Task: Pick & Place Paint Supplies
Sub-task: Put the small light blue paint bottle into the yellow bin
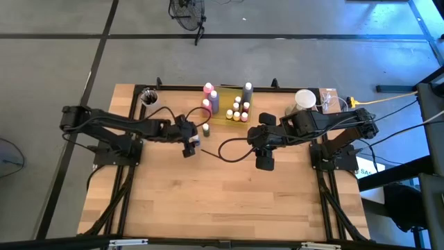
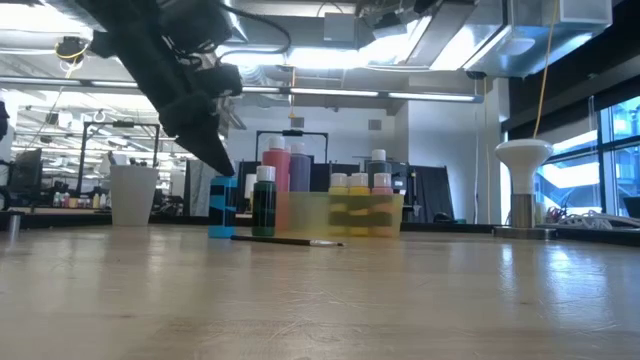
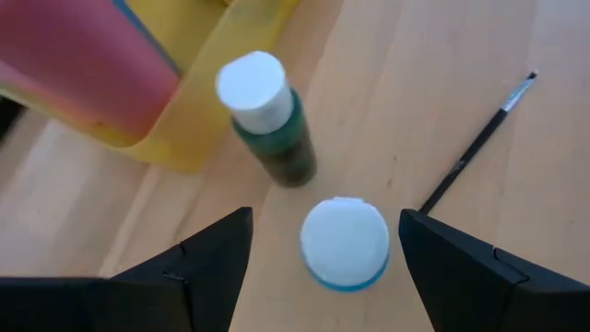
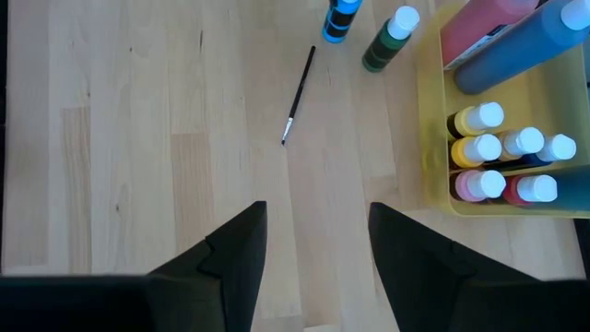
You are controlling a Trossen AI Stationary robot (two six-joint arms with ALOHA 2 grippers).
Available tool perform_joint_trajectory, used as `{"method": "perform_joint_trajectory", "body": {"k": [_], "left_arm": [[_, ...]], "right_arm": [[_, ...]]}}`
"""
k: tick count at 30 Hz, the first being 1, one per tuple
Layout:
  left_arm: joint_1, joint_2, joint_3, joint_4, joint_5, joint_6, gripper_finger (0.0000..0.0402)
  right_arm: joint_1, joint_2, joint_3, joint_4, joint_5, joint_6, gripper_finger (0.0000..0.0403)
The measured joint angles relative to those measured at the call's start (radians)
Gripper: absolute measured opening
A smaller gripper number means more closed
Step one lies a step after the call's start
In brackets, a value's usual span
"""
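Left pincer [image 3: 323,249] spread wide — blue bottle [image 3: 346,244] between its fingers, seemingly untouched (green bottle [image 3: 272,124] just beyond); bare counter [image 4: 138,138] below the open, empty right pincer [image 4: 318,240].

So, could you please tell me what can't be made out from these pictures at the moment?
- Blue bottle: its label is hidden in the left wrist view, seen cap-on between the open left gripper fingers.
- Blue bottle in the low view: partly covered by the left arm.
- Yellow tray: cut off by the right wrist picture's edge.
- Brush: too small in the high view.
- Right gripper: holds nothing visible.
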Motion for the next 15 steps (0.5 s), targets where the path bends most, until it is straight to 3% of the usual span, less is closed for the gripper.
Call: {"method": "perform_joint_trajectory", "body": {"k": [7,15], "left_arm": [[0.03,0.02,0.0,0.027,0.033,0.015,0.0254],[0.033,0.021,0.0,-0.006,0.042,0.015,0.0173]], "right_arm": [[0.0,0.0,0.0,0.0,0.0,0.0,0.0192],[0.0,0.0,0.0,0.0,0.0,0.0,0.0192]]}}
